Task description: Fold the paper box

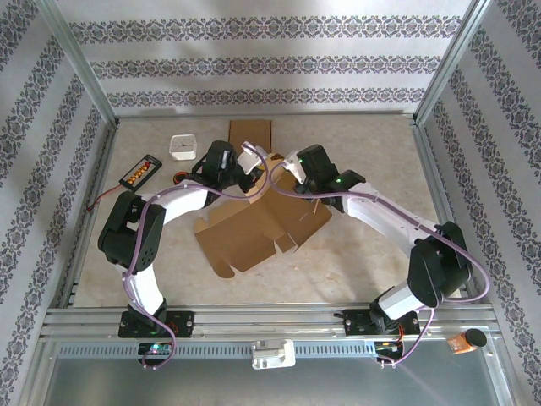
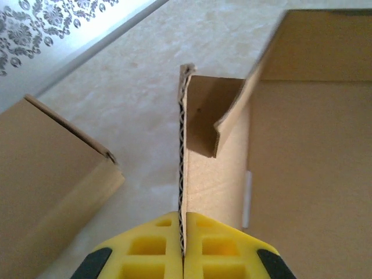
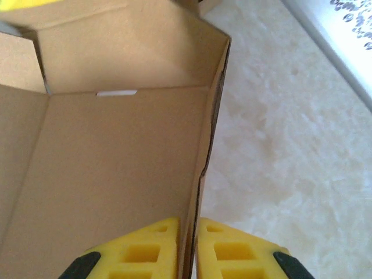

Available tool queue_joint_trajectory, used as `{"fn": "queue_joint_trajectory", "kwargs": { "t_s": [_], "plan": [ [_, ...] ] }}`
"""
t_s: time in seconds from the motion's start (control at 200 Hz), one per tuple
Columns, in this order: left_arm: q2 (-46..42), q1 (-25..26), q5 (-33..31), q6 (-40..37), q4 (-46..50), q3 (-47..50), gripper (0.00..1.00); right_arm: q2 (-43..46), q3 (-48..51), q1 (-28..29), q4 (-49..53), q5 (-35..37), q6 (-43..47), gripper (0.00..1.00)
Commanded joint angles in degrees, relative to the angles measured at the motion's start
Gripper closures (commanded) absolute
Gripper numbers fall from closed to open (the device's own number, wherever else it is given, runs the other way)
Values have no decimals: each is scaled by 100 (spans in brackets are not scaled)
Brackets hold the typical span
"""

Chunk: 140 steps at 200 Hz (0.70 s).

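1. Wall-raising is the step in hand, as I judge it. The paper box is lying mid-table, its near panels flat and its far part standing up between the two arms.
2. The left gripper is pinching the edge of an upright corrugated wall, its yellow fingers pressing onto the board from both sides.
3. The right gripper is pinching the box's right-hand wall, one finger inside and one outside.
4. The next move, I judge, is calling for both arms to let go of their walls. Releasing early is risking a wall dropping flat.
5. No readable writing or brand is showing on the box, the closed cardboard box at the far side, the white tub or the black tray at far left.
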<state>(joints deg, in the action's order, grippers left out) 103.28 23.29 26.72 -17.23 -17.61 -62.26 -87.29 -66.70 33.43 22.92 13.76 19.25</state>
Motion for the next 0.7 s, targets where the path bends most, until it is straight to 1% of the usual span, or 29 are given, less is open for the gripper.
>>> {"fn": "queue_joint_trajectory", "kwargs": {
  "t_s": [0.0, 0.13, 0.215, 0.28, 0.36, 0.425, 0.505, 0.57, 0.695],
  "plan": [
    [-402, 155, 473, 807, -1143, 321, 100, -36, -168, 172, -755, 803, 601, 86],
    [-455, 290, 437, 1324, -1845, 642, 98, -12, -90, 199, -1256, 1062, 1171, 85],
    [-327, 386, 637, 1809, -2146, 689, 91, 18, 30, 208, -1546, 1058, 1312, 85],
    [-215, 476, 688, 2181, -2520, 806, 89, 23, 126, 229, -1720, 1049, 1381, 85],
    [-40, 589, 760, 2488, -3000, 1007, 83, 25, 242, 231, -1906, 1033, 1412, 84],
    [121, 670, 817, 2601, -3177, 1069, 82, 14, 356, 230, -2026, 943, 1459, 84],
    [192, 715, 661, 2605, -3213, 1133, 86, -17, 399, 233, -2020, 909, 1418, 83],
    [193, 714, 543, 2525, -3160, 1156, 92, 58, 428, 219, -2008, 871, 1357, 81],
    [209, 725, 571, 2271, -2811, 1018, 99, 336, 544, 118, -1993, 575, 1314, 79]
  ]
}}
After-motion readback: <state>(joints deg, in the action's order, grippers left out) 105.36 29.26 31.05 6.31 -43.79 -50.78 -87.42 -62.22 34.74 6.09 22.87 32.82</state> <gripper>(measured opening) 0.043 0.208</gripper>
